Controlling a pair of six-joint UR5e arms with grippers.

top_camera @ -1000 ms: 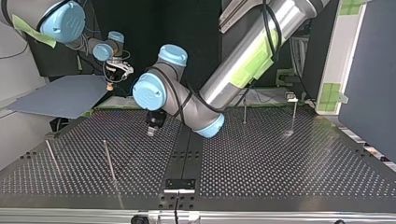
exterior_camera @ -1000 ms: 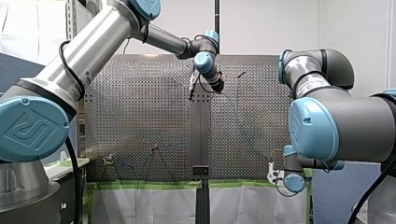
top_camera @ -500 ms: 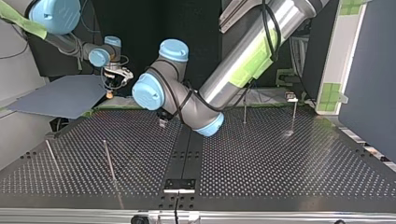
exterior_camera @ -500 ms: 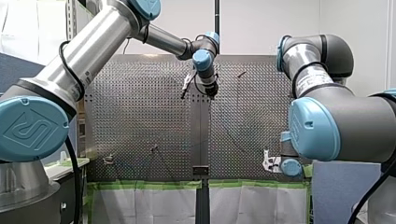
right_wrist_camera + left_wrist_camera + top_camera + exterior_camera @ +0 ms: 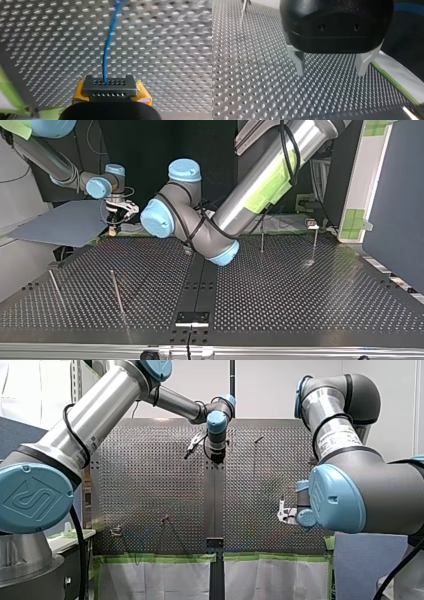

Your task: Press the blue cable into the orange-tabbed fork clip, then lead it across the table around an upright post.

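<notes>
In the right wrist view my right gripper (image 5: pixel 109 86) is shut on the blue cable (image 5: pixel 108 47), which runs from between its yellow pads (image 5: pixel 142 93) out over the perforated table (image 5: pixel 170 50). That gripper hangs above the table's near right part in the front view (image 5: pixel 281 512). My left gripper (image 5: pixel 331 71) is open, its metal fingers (image 5: pixel 299 63) wide apart over bare plate with nothing between them. It sits over the far middle in the front view (image 5: pixel 191 449). A small clip (image 5: pixel 116 531) stands near the front left, also seen as a clip (image 5: pixel 311 224) in the top view.
Thin upright posts (image 5: pixel 116 291) (image 5: pixel 54 285) (image 5: pixel 262 240) stand on the table (image 5: pixel 300 295). Another post (image 5: pixel 165 520) rises beside the clip. Green tape (image 5: pixel 150 557) lines the near edge. A grey-blue board (image 5: pixel 65 222) lies past the table at the top view's left.
My right gripper has risen and moved toward the front view's left with the cable. My left gripper has swung toward the front view's left, still open.
</notes>
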